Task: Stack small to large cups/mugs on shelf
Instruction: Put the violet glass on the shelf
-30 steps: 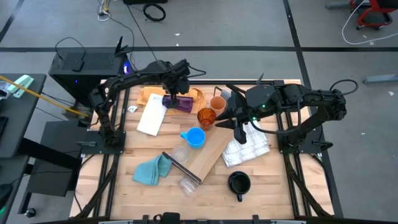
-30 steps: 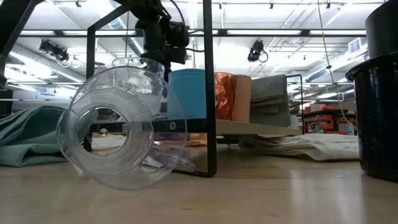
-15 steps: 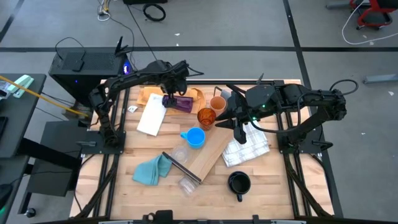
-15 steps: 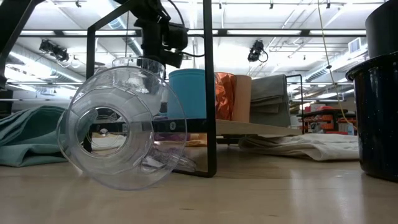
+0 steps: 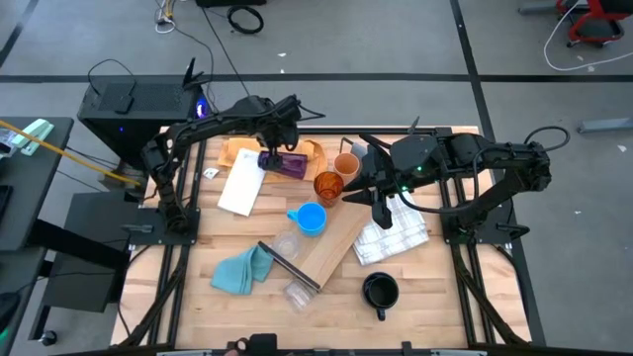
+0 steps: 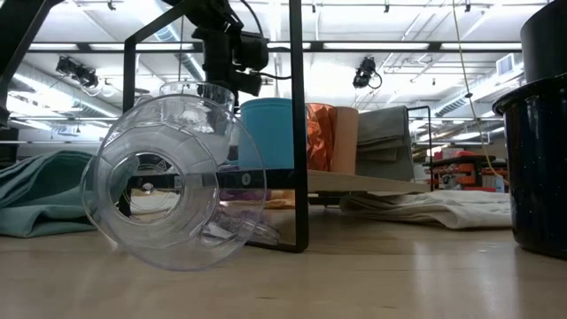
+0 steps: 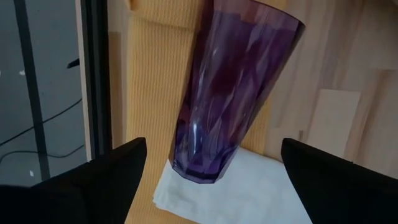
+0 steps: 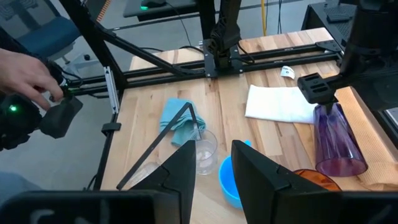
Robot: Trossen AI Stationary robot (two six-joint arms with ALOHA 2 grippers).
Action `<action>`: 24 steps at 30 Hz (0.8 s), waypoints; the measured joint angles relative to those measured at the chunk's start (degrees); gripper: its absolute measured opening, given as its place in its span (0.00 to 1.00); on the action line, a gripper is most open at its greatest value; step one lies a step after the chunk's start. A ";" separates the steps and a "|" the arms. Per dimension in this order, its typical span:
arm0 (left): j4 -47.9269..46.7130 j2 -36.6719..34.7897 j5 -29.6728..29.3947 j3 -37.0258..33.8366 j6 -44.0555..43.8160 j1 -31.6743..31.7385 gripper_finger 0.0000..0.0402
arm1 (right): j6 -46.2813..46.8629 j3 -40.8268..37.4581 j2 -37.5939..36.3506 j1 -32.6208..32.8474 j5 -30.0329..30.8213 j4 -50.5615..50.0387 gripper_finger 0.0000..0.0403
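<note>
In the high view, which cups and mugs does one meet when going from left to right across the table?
purple tumbler → light blue mug → amber translucent cup → tan cup → dark mug. I leave out the clear cups, whose places overlap the tumbler's.

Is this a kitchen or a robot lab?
Probably a robot lab or workshop, not a kitchen. Two robot arms sit on a wooden table with a black metal frame, loose cables lie on the grey floor, and the low view shows a big hall with ceiling lights.

Cups – seven: purple tumbler [image 5: 288,163], amber, tan, blue mug, black, two clear. Cloths – at least three.
</note>
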 joint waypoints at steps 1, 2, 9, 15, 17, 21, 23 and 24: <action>0.00 0.01 0.00 0.00 0.00 -0.04 0.95 | 0.00 0.00 0.00 0.00 0.00 0.00 0.28; -0.02 -0.01 0.00 0.00 0.04 -0.14 0.95 | -0.02 0.00 0.00 0.00 0.00 0.00 0.28; -0.95 -0.01 2.06 0.00 1.07 -0.20 0.95 | -0.04 0.00 0.01 0.00 0.00 0.00 0.28; -2.06 -0.01 1.24 0.00 1.81 0.83 0.94 | -0.03 0.00 0.00 -0.01 0.00 -0.02 0.28; -2.54 0.17 1.12 0.00 1.51 1.76 0.94 | -0.04 0.00 0.02 0.00 0.00 -0.02 0.28; -4.49 1.42 1.57 -0.04 1.26 3.34 0.94 | -0.02 0.00 0.02 0.00 0.00 -0.02 0.28; -4.34 1.49 2.88 -0.09 0.89 4.14 0.94 | -0.02 0.00 0.02 0.00 0.00 -0.04 0.28; -4.02 1.57 3.44 -0.11 0.85 4.30 0.94 | -0.02 0.00 0.02 -0.02 0.00 -0.02 0.28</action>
